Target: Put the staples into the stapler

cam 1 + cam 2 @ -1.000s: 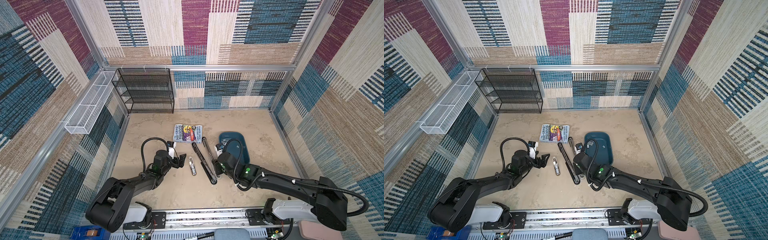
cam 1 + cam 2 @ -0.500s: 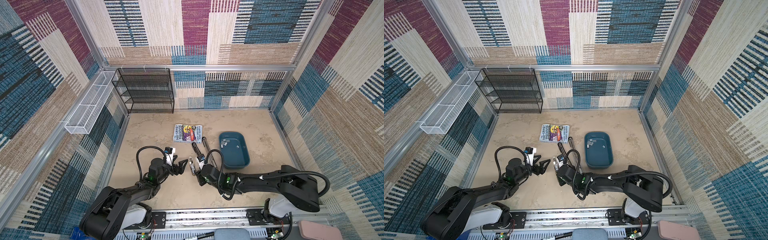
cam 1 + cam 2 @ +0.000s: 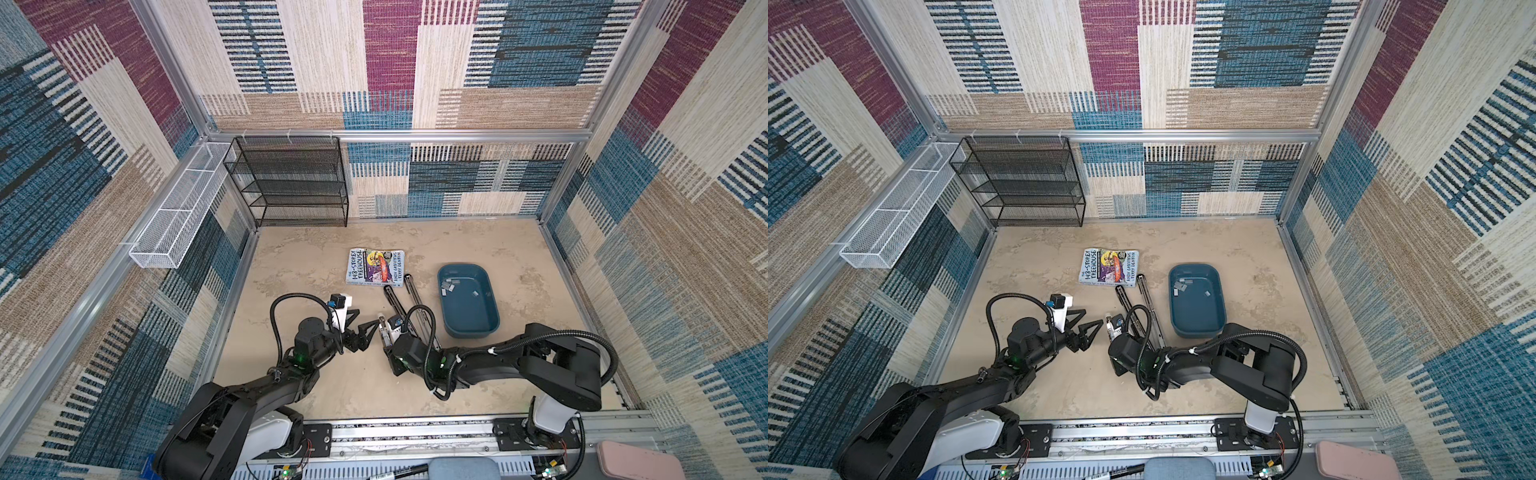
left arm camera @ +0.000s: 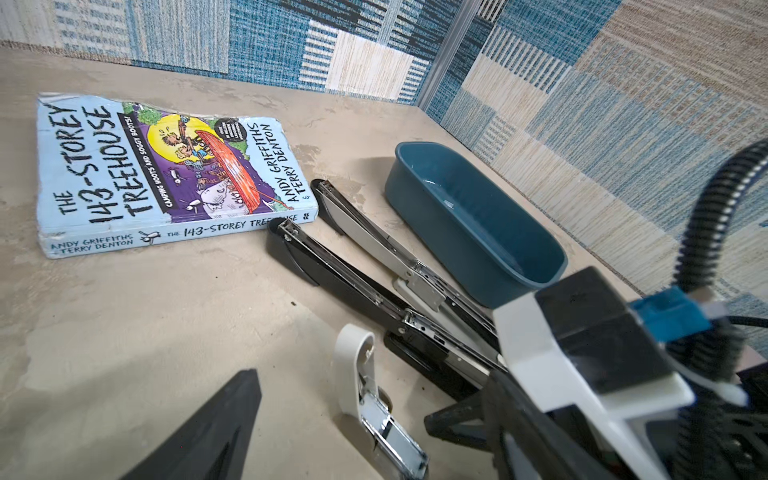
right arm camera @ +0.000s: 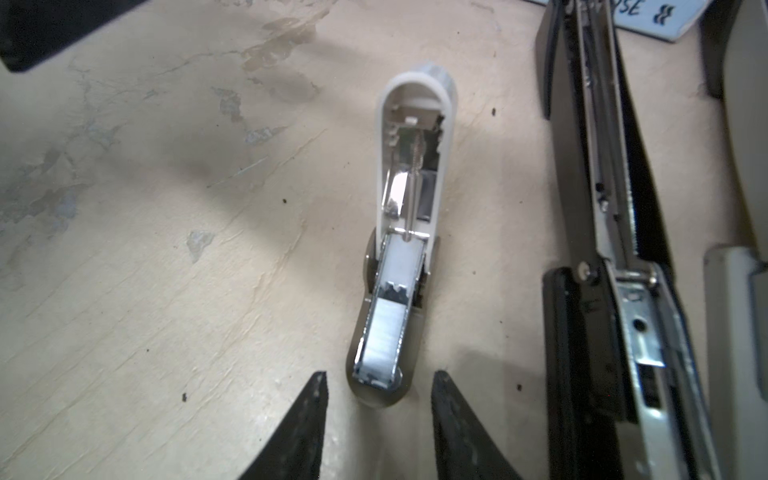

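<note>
- Paperback (image 4: 166,174) lies flat on the table (image 3: 316,390), cover up. The cover reads "THE 143-STOREY TREEHOUSE", "ANDY GRIFFITHS & TERRY DENTON" and "CAMPING HOOTS AND SOGGY BOOTS!". The spine repeats the title and authors.
- The right wrist view catches only the spine's last letters, "SE".
- Staples (image 3: 451,285): several loose silver-grey strips lie on the floor of the blue tub (image 3: 471,330), in both top views. A further silver-grey strip sits in the magazine of the small white stapler (image 5: 411,174).
- The small white stapler lies on the table with its lid swung fully back, between the two arms.
- Black long-reach stapler (image 4: 332,270) and grey long-reach stapler (image 4: 374,237) lie side by side between the paperback and the tub. Both are opened out, with their far ends just beside the paperback.
- Left gripper (image 3: 368,318): jaws spread wide, holding nothing, tips near the small white stapler but apart from it.
- Right gripper (image 5: 378,376): jaws parted and straddling the magazine end of the small white stapler. A gap shows on each side, so nothing is gripped.
- Against one second ago: the right gripper was at the near rim of the tub, its arm covering part of it. It has since swung across to the small white stapler, and the tub is now fully in view.
- The left gripper has edged slightly closer to the small white stapler, which has not shifted.
</note>
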Available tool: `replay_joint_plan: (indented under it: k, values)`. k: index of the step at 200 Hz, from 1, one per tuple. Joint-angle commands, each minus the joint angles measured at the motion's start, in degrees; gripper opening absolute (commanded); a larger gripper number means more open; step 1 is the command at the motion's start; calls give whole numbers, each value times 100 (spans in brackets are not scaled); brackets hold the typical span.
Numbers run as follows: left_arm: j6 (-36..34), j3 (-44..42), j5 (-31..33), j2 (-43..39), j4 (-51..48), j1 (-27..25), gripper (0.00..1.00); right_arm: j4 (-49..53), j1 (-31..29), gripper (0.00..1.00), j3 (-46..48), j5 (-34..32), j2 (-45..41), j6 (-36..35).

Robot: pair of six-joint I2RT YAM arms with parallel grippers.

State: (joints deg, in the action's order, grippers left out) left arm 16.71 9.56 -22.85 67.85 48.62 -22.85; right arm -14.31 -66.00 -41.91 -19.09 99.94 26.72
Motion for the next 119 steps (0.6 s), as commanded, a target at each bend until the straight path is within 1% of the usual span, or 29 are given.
replay_joint_plan:
  k: [1,34,46,94,119]
  values:
    - [-58,7,-168,48,68,-9,88,-161,-1,40,-51,-131,135,-53]
    - [-44,109,-384,331,185,-32,88,-238,-2,32,123,-457,185,-329]
    - [-29,116,-418,403,275,-29,88,-280,-1,31,176,-554,168,-390]
    - [-20,184,-511,539,285,-39,88,-458,7,33,315,-684,118,-361]
    - [31,212,-595,674,384,-44,88,-661,7,37,366,-492,79,-403]
